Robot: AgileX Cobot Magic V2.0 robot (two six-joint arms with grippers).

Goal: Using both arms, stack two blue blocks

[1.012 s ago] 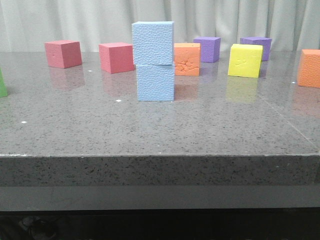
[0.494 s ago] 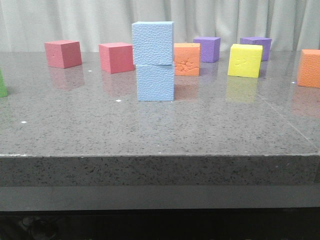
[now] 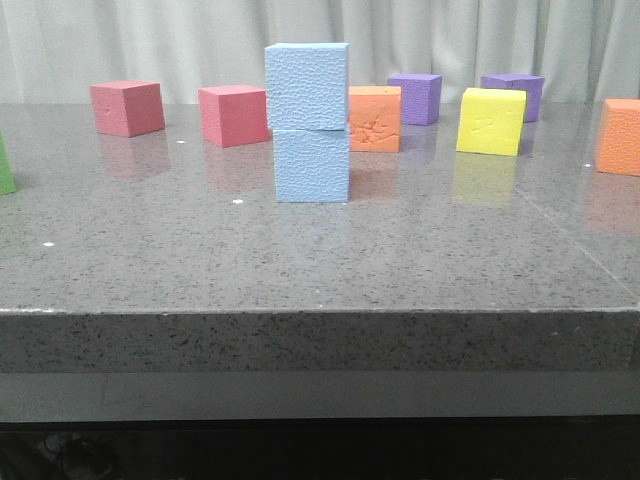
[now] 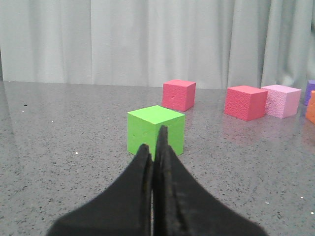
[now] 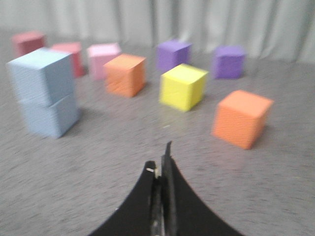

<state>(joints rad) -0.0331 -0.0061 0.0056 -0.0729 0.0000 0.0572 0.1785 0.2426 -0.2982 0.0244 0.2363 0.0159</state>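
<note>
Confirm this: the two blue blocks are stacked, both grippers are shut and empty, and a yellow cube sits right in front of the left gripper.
One error: the cube before the left gripper is green, per the left wrist view. The blue blocks are stacked; the right gripper is shut, empty.

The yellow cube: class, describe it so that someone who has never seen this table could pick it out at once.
Start from the stack of two blue blocks near the middle of the grey table. Look right, past the orange cube just behind the stack, to the yellow cube. It is the only yellow one, standing in front of two purple cubes.
</note>
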